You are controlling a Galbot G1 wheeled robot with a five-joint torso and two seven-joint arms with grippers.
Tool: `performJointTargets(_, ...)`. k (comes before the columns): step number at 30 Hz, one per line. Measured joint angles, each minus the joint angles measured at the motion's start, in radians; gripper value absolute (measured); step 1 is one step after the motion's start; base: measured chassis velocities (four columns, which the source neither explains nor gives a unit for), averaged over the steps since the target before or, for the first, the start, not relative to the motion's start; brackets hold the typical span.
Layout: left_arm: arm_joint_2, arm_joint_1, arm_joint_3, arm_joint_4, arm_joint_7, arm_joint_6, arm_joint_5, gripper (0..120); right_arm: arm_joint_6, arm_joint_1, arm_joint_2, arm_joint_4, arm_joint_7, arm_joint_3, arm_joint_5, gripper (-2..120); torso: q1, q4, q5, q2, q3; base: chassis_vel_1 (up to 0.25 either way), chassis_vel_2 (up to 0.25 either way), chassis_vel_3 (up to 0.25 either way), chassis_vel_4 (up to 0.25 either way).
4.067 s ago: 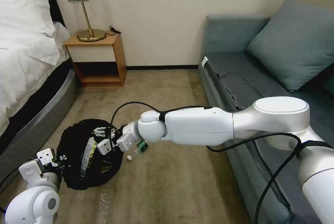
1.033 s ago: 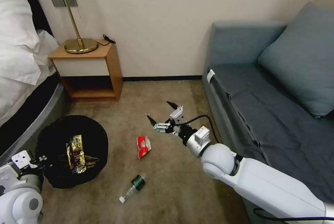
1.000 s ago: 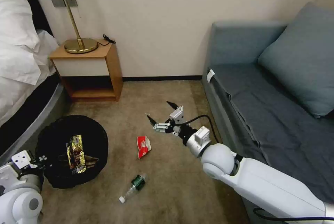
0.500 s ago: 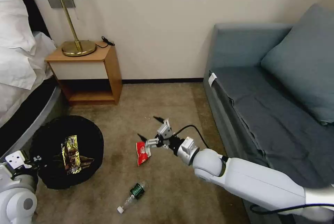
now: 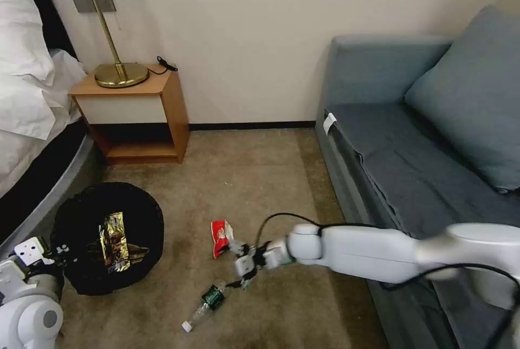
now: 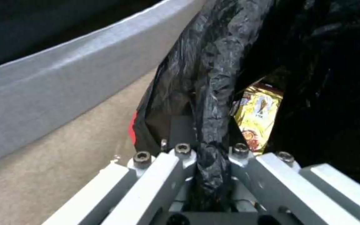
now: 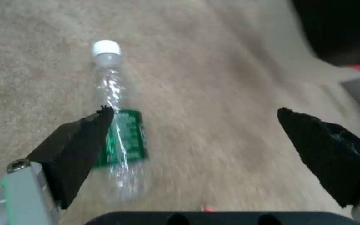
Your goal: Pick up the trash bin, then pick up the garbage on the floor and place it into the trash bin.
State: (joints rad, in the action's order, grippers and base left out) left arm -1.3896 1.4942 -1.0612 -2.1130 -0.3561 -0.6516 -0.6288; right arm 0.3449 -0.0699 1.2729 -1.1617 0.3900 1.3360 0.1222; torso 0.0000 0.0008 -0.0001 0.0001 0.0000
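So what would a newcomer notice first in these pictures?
The long white right arm reaching low across the carpet, its right gripper open between the red snack packet and the clear bottle. Beside the bed, the left gripper pinches the trash bin rim; a gold wrapper lies inside.

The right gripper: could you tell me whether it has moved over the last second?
Yes. The right gripper has come down from beyond the red snack packet to the near side of it, now open over the clear bottle.
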Motion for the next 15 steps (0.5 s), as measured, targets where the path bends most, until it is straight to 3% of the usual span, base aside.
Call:
performJointTargets(3,0.000,0.002,-0.010,0.007,0.004,0.004,0.002,2,0.037,-0.007,0.075,0.110,0.039,0.042,-0.020,100,0.000,-0.0005,-0.0003,0.000,0.000,0.000,0.000,0.000,0.000)
performJointTargets(15,-0.001,-0.009,0.012,0.010,0.006,0.006,0.008,2,0.101,-0.056,0.140,0.275,0.071,0.086,-0.031,100,0.000,-0.0010,0.0000,0.000,0.000,0.000,0.000,0.000,0.000)
